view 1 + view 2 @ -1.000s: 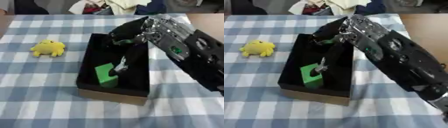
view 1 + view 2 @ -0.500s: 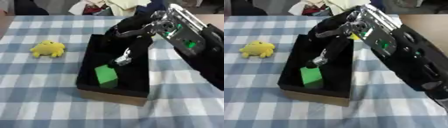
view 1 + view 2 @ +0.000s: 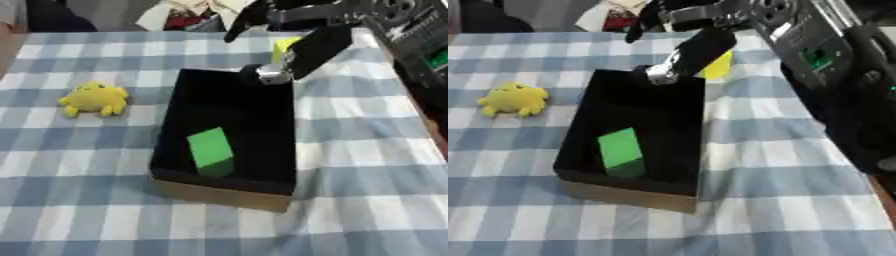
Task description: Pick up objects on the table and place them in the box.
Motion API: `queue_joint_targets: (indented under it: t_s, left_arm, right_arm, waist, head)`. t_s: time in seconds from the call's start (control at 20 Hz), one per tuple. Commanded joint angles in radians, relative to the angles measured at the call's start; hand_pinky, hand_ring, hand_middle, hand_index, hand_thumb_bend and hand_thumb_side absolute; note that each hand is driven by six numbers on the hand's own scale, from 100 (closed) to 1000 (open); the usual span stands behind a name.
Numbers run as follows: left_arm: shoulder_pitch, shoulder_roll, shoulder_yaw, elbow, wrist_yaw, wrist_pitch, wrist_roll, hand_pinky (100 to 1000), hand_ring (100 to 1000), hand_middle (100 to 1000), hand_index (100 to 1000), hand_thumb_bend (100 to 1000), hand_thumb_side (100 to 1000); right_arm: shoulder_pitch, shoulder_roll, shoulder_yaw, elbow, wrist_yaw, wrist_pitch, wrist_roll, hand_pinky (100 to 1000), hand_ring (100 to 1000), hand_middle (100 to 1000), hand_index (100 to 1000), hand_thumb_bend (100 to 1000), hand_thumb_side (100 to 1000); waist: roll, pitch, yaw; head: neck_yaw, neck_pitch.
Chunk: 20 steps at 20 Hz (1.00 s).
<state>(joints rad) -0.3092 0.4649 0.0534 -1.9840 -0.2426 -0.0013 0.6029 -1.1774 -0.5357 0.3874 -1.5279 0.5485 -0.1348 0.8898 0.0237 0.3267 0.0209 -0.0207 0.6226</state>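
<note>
A green block (image 3: 210, 150) lies inside the black box (image 3: 219, 194), near its front wall. My right hand (image 3: 315, 44) hangs over the box's far right corner, open, its fingers straight and holding nothing. One silver-tipped finger (image 3: 272, 75) points down at the far rim. A yellow plush toy (image 3: 92, 98) sits on the checked cloth to the left of the box. Part of a yellow thing (image 3: 717, 65) shows behind my hand, just beyond the box's far right corner. My left hand does not appear.
My right arm (image 3: 833, 65) fills the upper right. A pile of cloth and small items (image 3: 188, 15) lies at the table's far edge. The table's brown right edge (image 3: 883, 197) runs well away from the box.
My right hand has lifted out of the box and drawn back toward its far edge. The green block stays lying inside the box.
</note>
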Motion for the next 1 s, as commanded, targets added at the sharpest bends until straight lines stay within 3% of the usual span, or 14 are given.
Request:
queue_joint_targets:
  t_s: [0.05, 0.5, 0.7, 0.95, 1.0]
  left_arm:
    - [-0.012, 0.020, 0.008, -0.016, -0.004, 0.000, -0.001, 574, 684, 677, 829, 100, 875]
    - [-0.013, 0.019, 0.005, -0.016, -0.003, 0.002, -0.003, 573, 684, 678, 829, 100, 875]
    - [-0.019, 0.018, 0.002, -0.016, -0.001, 0.002, -0.006, 573, 685, 678, 829, 100, 874]
    - [-0.021, 0.017, 0.002, -0.016, -0.001, 0.002, -0.006, 573, 685, 678, 829, 100, 874]
    - [-0.021, 0.017, 0.001, -0.016, -0.001, 0.002, -0.007, 572, 685, 679, 830, 100, 872]
  right_arm:
    - [-0.010, -0.031, -0.055, -0.011, 0.066, 0.024, -0.047, 946, 958, 899, 948, 283, 878]
    - [-0.013, -0.021, -0.106, 0.112, 0.304, 0.028, -0.179, 954, 967, 917, 962, 344, 861]
    - [-0.034, -0.001, -0.106, 0.192, 0.403, 0.005, -0.212, 965, 980, 933, 979, 502, 859]
    - [-0.046, 0.014, -0.111, 0.251, 0.462, -0.039, -0.239, 965, 980, 933, 979, 502, 859]
    - [-0.047, 0.012, -0.106, 0.261, 0.468, -0.043, -0.238, 982, 1000, 958, 1000, 629, 901]
  waist:
    - [0.003, -0.018, 0.000]
    - [0.006, -0.012, 0.001]
    - [0.008, -0.010, 0.003]
    - [0.008, -0.009, 0.003]
    - [0.008, -0.006, 0.006]
  head:
    - [-0.002, -0.007]
    - [-0.001, -0.010]
    - [-0.003, -0.013]
    - [-0.003, -0.013]
    - [-0.003, -0.014]
